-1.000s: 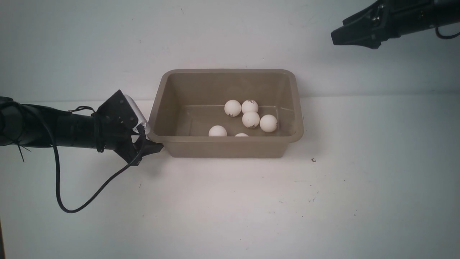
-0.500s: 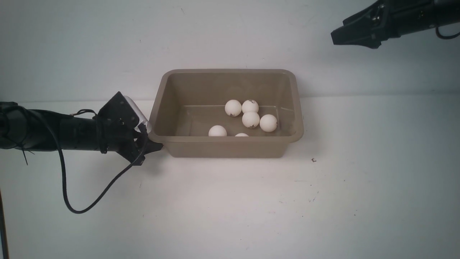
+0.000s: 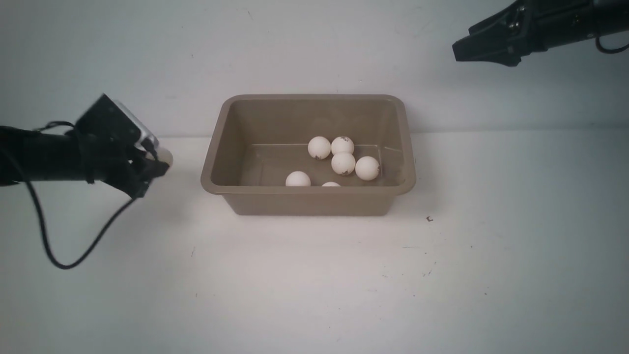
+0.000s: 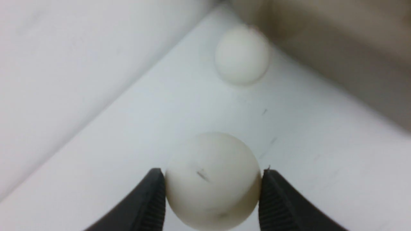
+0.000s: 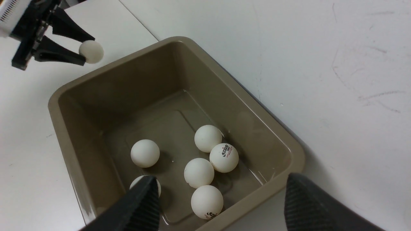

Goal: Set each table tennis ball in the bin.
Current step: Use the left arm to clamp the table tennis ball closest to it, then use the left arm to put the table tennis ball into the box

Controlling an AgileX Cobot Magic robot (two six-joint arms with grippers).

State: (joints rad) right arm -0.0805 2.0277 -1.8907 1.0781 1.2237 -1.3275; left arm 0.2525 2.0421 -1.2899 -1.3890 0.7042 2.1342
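While bin (image 3: 314,202) holds six balls (image 3: 343,163), left jaws grip seventh (image 4: 212,181)

A white table (image 3: 314,285) fills the near side, with a tiny dark speck (image 3: 429,219) on its right. A plain white wall (image 3: 147,49) stands behind it.

The taupe bin (image 3: 314,97) stands upright on the desk (image 3: 314,275), open side up. Six white table tennis balls (image 3: 343,163) lie on its floor: four clustered right of centre, two by the near wall. A seventh ball (image 4: 212,179) sits pinched in the left pincer (image 4: 212,192), left of the bin. One more blurred ball (image 4: 242,54) lies on the desk beside the bin's outer wall.
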